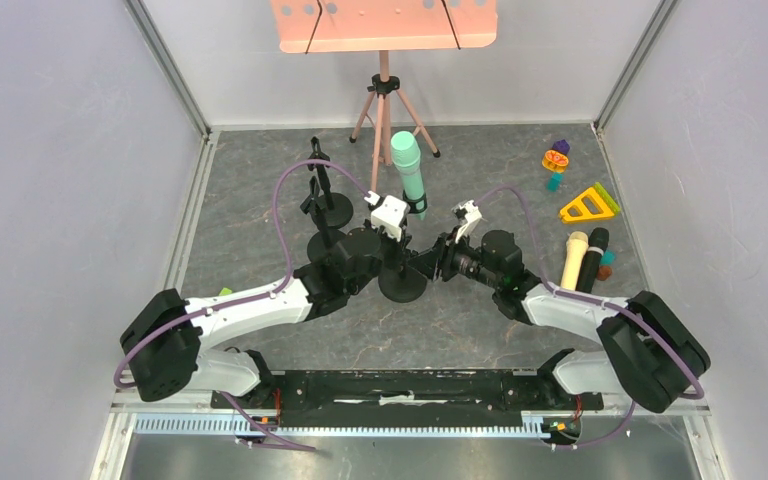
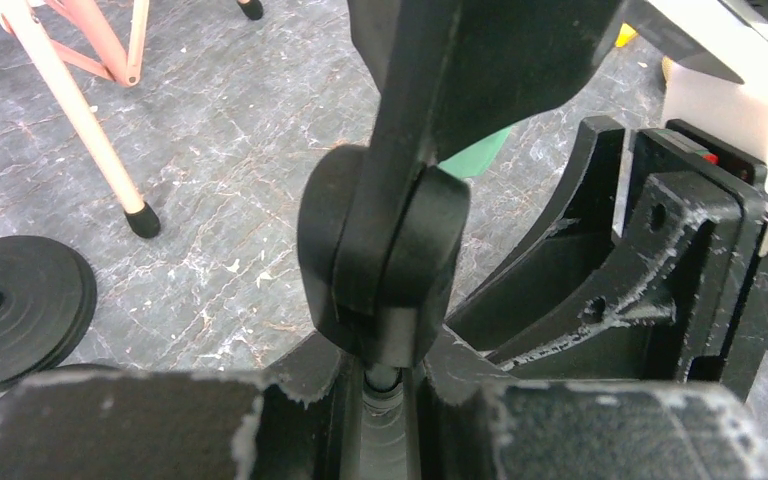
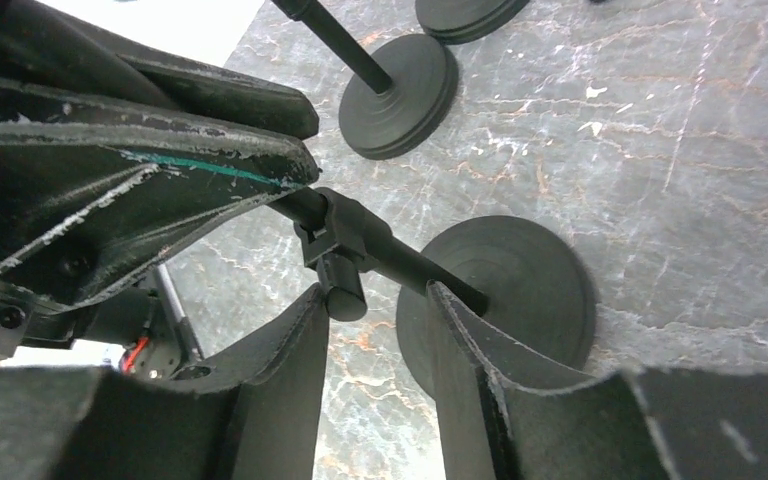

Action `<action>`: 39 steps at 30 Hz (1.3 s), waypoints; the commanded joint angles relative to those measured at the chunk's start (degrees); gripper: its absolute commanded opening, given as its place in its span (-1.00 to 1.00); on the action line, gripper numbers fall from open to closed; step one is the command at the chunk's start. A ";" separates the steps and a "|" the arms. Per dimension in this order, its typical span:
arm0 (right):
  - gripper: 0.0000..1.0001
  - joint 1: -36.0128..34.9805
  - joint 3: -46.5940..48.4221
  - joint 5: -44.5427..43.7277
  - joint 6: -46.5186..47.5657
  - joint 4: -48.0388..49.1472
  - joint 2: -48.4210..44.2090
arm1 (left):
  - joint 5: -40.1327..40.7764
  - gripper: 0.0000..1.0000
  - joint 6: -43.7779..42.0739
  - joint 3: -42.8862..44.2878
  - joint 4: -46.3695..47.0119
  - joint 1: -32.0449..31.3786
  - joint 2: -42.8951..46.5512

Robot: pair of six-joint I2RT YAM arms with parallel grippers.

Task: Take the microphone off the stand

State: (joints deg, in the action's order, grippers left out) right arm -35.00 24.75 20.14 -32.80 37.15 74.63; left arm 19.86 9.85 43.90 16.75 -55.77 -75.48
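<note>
Mint-green plastic microphone [image 1: 407,165] up in thin black round-foot stand [image 1: 401,283], mid grey stone-look bench [image 1: 260,190], toward near edge. Left end effector [image 2: 380,395] clamped on stand; right end effector [image 3: 372,292] part open round it. Risk: yanking mic w/ weak grip = stand tips, mic falls.

We find bare counter [image 1: 505,160] right of the microphone [image 1: 408,165]; behind its stand [image 1: 401,285] the pink tripod [image 1: 384,100] crowds close, and two spare stands [image 1: 334,210] sit just left.
</note>
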 commanded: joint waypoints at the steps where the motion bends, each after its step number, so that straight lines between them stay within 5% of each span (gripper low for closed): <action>1: -0.11 0.41 0.87 0.76 -4.25 5.74 0.16 | -1.76 -0.96 0.96 2.01 2.10 -0.75 -0.08; 5: -0.39 0.37 0.94 0.69 0.71 4.55 -1.56 | -1.23 -0.96 1.05 1.14 2.40 -0.73 0.40; 10: 0.02 0.37 4.16 0.88 11.12 -7.07 -3.15 | -1.40 -0.81 1.32 0.85 2.73 -0.75 0.42; 19: 0.18 0.43 0.75 -7.01 13.91 -12.56 -14.90 | -3.94 -0.60 1.43 0.59 3.39 -0.63 0.11; 26: 0.42 0.38 8.44 -11.26 20.88 -20.33 -22.12 | -5.61 -0.11 0.72 0.31 3.31 -0.57 2.47; 32: 0.43 0.43 15.83 -8.69 21.50 -22.62 -19.89 | -6.26 -0.30 0.53 0.23 3.29 -0.57 3.60; 39: 0.44 0.38 15.41 -5.18 19.75 -19.41 -18.92 | -10.61 -0.29 -1.87 -0.47 3.64 -0.57 4.89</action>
State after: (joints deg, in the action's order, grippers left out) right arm -34.74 39.38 12.23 -13.02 16.03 55.13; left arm 13.30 9.87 43.64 16.86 -56.05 -73.32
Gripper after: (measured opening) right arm 0.714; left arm 0.346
